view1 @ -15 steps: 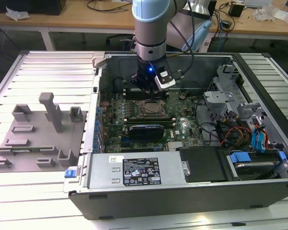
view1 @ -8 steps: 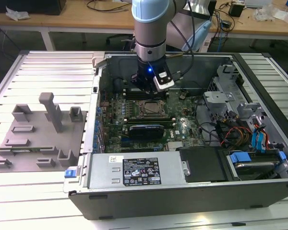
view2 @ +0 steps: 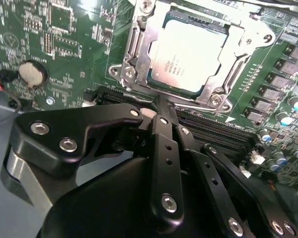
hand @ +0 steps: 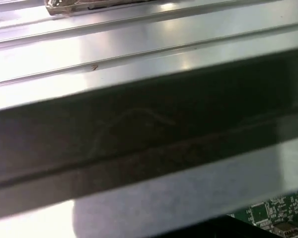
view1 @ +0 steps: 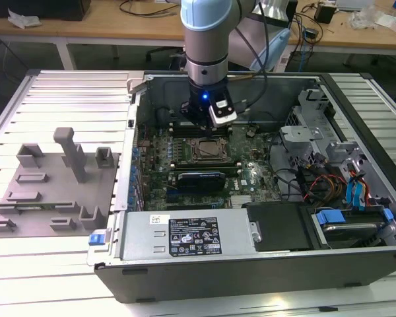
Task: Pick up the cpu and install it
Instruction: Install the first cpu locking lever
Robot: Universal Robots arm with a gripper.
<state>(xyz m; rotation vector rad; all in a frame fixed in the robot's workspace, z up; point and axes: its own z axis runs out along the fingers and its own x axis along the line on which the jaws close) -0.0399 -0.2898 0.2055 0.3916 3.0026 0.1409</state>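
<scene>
We see the computer case [view1: 251,264] from high above one long side in the exterior view, looking steeply down, far enough back to take in the whole case and the slatted tabletop [view1: 53,92]. The second wrist view sits close behind the gripper [view2: 158,106], facing down onto the socket [view2: 131,64] and motherboard [view2: 64,49]. The exterior view shares both — socket [view1: 208,150], motherboard [view1: 160,148]. The first wrist view skims ribbed metal [hand: 139,49] at close range, catching a corner of the motherboard [hand: 273,213].
</scene>
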